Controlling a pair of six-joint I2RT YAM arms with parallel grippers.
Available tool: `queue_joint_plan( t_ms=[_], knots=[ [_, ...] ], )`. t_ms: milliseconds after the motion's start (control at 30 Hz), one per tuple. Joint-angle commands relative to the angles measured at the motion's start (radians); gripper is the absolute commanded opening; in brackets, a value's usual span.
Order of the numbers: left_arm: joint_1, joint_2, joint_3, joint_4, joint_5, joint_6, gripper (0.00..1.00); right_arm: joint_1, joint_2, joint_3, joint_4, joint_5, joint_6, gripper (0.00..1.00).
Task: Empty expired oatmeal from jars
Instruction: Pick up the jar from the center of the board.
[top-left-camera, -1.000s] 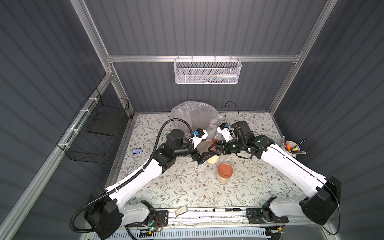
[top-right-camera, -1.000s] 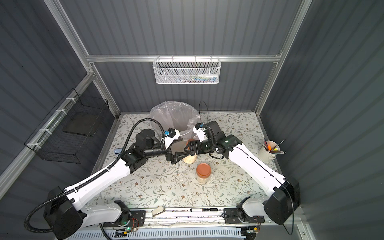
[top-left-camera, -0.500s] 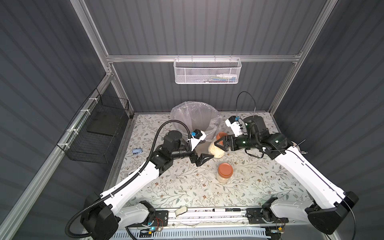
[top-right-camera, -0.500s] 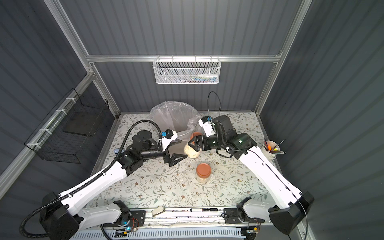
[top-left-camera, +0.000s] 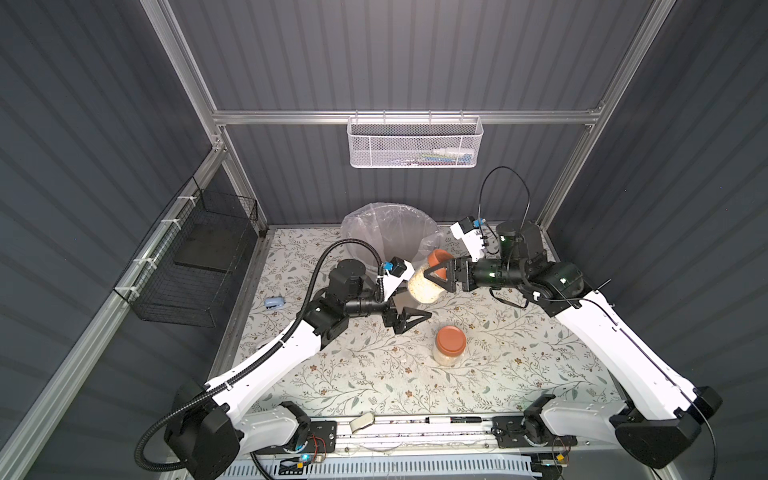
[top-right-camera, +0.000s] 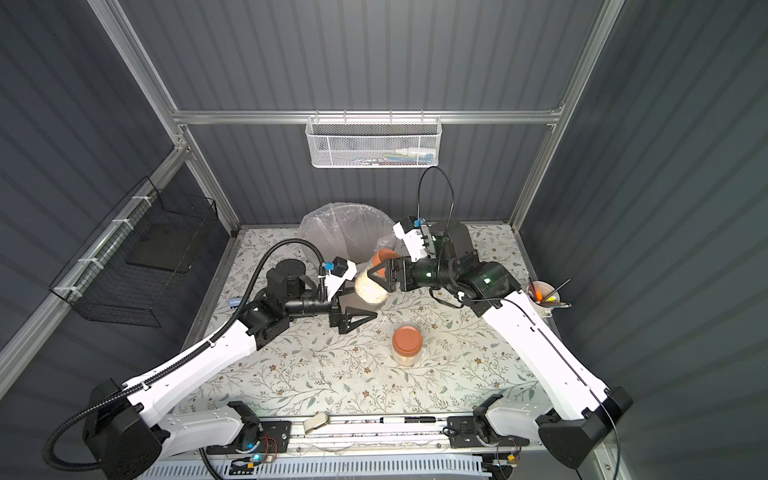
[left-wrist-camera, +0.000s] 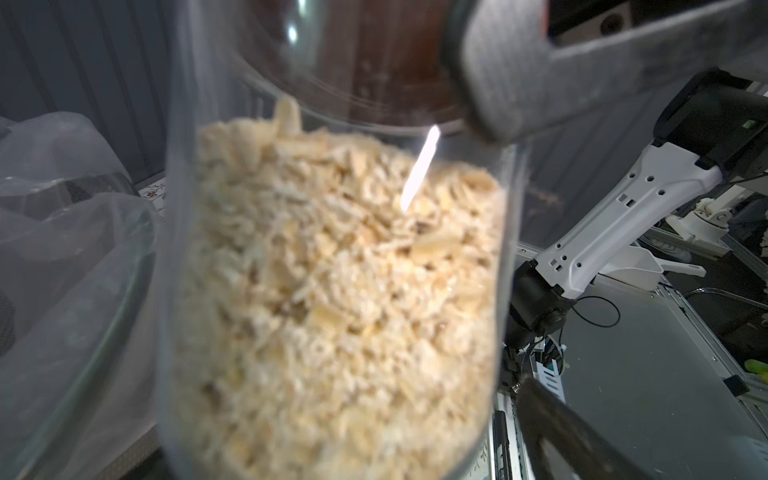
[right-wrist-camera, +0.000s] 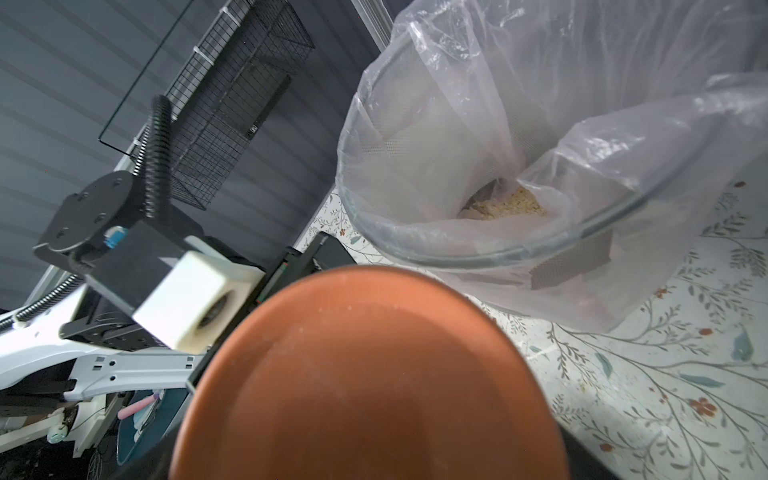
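My right gripper (top-left-camera: 439, 275) is shut on a clear jar (top-left-camera: 423, 286) at its orange lid (top-left-camera: 439, 257), holding it tilted in the air beside the plastic-lined bin (top-left-camera: 376, 216). Pale oatmeal (left-wrist-camera: 332, 291) fills most of that jar (top-right-camera: 371, 287). In the right wrist view the lid (right-wrist-camera: 365, 374) covers the jaws. My left gripper (top-left-camera: 411, 318) stands open and empty, low over the table just below and left of the held jar; one of its fingers (left-wrist-camera: 582, 440) shows in the left wrist view. A second jar (top-left-camera: 449, 347) with its lid on stands upright on the table (top-left-camera: 332, 374).
Some oatmeal (right-wrist-camera: 507, 205) lies inside the bin liner (right-wrist-camera: 457, 124). A white cup of pens (top-right-camera: 542, 293) stands at the right edge. A black wire basket (top-left-camera: 195, 266) hangs on the left wall, a white mesh basket (top-left-camera: 415, 143) on the back wall. A small blue object (top-left-camera: 274, 302) lies at the table's left.
The right gripper has lifted the jar off the table, up and toward the bin. The left gripper has come away from it and stays low, open.
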Motion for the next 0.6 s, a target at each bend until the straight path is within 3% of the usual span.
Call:
queue_joint_plan(
  t_ms=[0,433,567],
  knots=[
    [0.007,0.025,0.047,0.033,0.044,-0.020,1.00,0.010,-0.017,0.004,0.143,-0.062,0.025,0.40],
    [0.007,0.056,0.101,0.025,0.050,0.004,0.99,0.035,0.009,-0.031,0.156,-0.065,0.030,0.40],
    [0.007,0.072,0.102,0.020,0.063,0.001,0.92,0.036,0.012,-0.029,0.182,-0.071,0.044,0.40]
  ],
)
